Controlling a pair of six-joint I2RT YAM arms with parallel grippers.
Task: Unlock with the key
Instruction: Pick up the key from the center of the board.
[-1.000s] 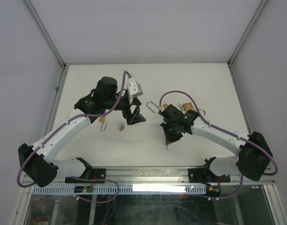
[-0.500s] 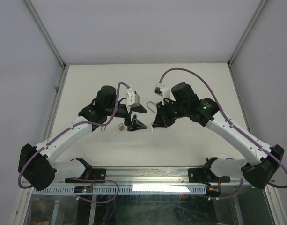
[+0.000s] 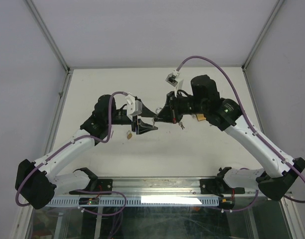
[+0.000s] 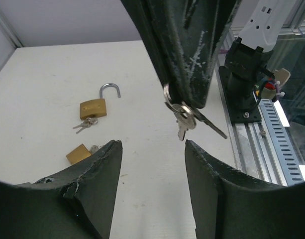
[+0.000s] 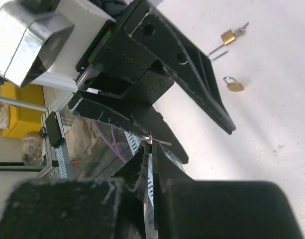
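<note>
Moved closer, right pincer (image 4: 186,95) grips keys (image 4: 184,117) between left pincer (image 4: 152,148)

Bright, even overhead light, faint soft shadows on the white table (image 3: 192,149), right pincer (image 5: 148,167) blurry up close.
</note>
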